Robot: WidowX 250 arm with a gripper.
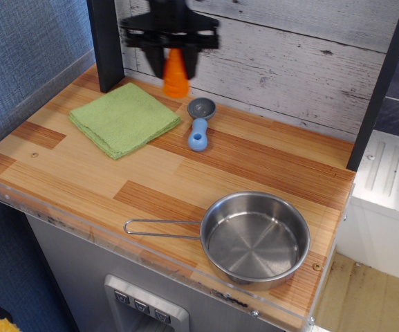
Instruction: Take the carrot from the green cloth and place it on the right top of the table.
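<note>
orange plastic shows between the dark fingers of the pincer [175, 63], which is clamped on the carrot [175, 76] and holds it in the air, clear of the counter [268, 155]. the carrot hangs with its long axis upright, the wide end low and the narrow end up between the fingers. it is off the green cloth [125, 118], which lies flat and bare down-left of it, and it hovers near the back wall, just above and to the left of the blue-handled scoop [199, 123].

the relation that matters now is sideways: the far right stretch of the counter, along the wall planks, lies well apart to the right of the pincer, with the scoop directly below the path. i judge the coming move to be a level carry rightwards along the back edge, keeping height over the scoop, then a straight descent so the wide end meets the wood. the steel pan [256, 238] sits at the near right, out of that line.
</note>
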